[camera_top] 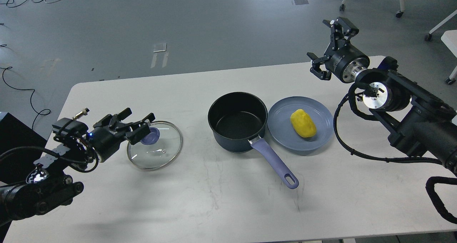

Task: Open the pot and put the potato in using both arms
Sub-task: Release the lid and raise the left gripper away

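Note:
A dark pot with a purple handle stands open at the table's middle. Its glass lid with a purple knob lies flat on the table to the left. A yellow potato lies on a blue plate right of the pot. My left gripper is open, raised just above the lid's left edge, holding nothing. My right gripper is open and empty, high over the table's far right edge, well behind the plate.
The white table has bare room in front of the pot and plate. The pot handle points toward the front right. Grey floor with cables and chair legs lies beyond the far edge.

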`<state>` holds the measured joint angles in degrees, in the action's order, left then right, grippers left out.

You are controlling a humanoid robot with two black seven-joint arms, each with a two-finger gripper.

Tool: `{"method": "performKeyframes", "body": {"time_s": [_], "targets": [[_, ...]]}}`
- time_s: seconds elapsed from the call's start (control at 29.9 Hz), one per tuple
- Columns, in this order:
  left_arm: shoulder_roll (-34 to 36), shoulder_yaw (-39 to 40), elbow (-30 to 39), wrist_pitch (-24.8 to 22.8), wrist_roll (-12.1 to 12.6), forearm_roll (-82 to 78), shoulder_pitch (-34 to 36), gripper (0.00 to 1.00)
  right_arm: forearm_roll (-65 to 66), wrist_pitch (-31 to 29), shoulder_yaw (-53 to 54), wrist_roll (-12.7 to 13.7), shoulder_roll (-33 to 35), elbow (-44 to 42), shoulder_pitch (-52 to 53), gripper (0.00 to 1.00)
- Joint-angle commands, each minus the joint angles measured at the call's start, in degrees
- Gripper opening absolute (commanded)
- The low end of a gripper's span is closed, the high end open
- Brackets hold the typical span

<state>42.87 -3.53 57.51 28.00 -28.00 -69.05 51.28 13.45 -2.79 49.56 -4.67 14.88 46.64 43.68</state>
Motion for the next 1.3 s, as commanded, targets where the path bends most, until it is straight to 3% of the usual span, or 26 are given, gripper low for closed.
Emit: {"method": "performKeyframes", "body": {"time_s": [0.0, 0.07, 0.13, 0.27, 0.33, 0.4, 0.47, 0.54, 0.67, 0.87, 1.04, 1.1, 1.27], "targets": [[-0.33, 1.67, -0.03, 0.00, 0.00, 9.16, 6.27, 0.98, 0.00, -0.11, -0.08, 0.01, 0.15, 0.03, 0.09, 1.00], [-0.60, 3.69, -0.03, 0.00, 0.00, 14.95, 8.30, 0.98, 0.09, -0.11, -0.08, 0.01, 0.15, 0.03, 0.09, 1.00], [-0.77, 5.02, -0.03, -3.81, 0.00, 18.67, 9.36, 0.98, 0.18, -0.19, -0.17, -0.08, 0.24, -0.06, 0.09, 1.00], [-4.53, 10.55, -0.30, -15.84, 0.00, 30.61, 9.98, 0.98, 0.97, -0.46, -3.05, -0.34, 0.41, -0.32, 0.70, 1.00], [-5.52, 12.57, -0.39, -18.67, 0.00, 33.79, 9.98, 0.98, 1.06, -0.46, -5.08, -0.69, 0.94, -0.58, 1.67, 1.00], [-6.31, 16.88, -0.56, -22.63, 4.07, 39.23, 9.90, 0.98, 1.06, -0.46, -7.37, -1.05, 2.08, -0.41, 2.37, 1.00], [-7.45, 22.75, -0.74, -27.27, 13.45, 46.77, 9.90, 0.98, 1.06, -0.54, -8.16, -1.22, 3.22, -0.32, 2.81, 1.00], [-7.98, 26.10, -0.91, -30.44, 19.09, 51.44, 9.55, 0.98, 1.14, -0.72, -8.60, -1.22, 4.10, -0.15, 3.51, 1.00], [-9.38, 28.84, -1.79, -35.99, 22.20, 56.64, 9.19, 0.98, 1.49, -0.90, -11.05, -1.22, 6.12, 0.03, 5.09, 1.00], [-11.06, 29.11, -1.79, -36.79, 22.82, 60.51, 7.88, 0.98, 7.28, -0.98, -17.38, -2.62, 7.09, 0.03, 8.70, 1.00], [-12.98, 31.29, -1.70, -36.35, 29.56, 69.39, 5.60, 0.98, 22.73, -0.81, -25.98, -10.17, 8.67, -0.58, 13.09, 1.00], [-13.86, 32.70, -1.70, -36.61, 30.81, 69.66, 4.11, 0.98, 26.78, -0.81, -28.80, -11.76, 9.20, -0.50, 14.41, 1.00], [-14.57, 33.68, -1.44, -36.97, 30.81, 69.66, 2.87, 0.98, 34.62, 0.16, -36.98, -12.39, 10.61, -1.02, 16.09, 1.00]]}}
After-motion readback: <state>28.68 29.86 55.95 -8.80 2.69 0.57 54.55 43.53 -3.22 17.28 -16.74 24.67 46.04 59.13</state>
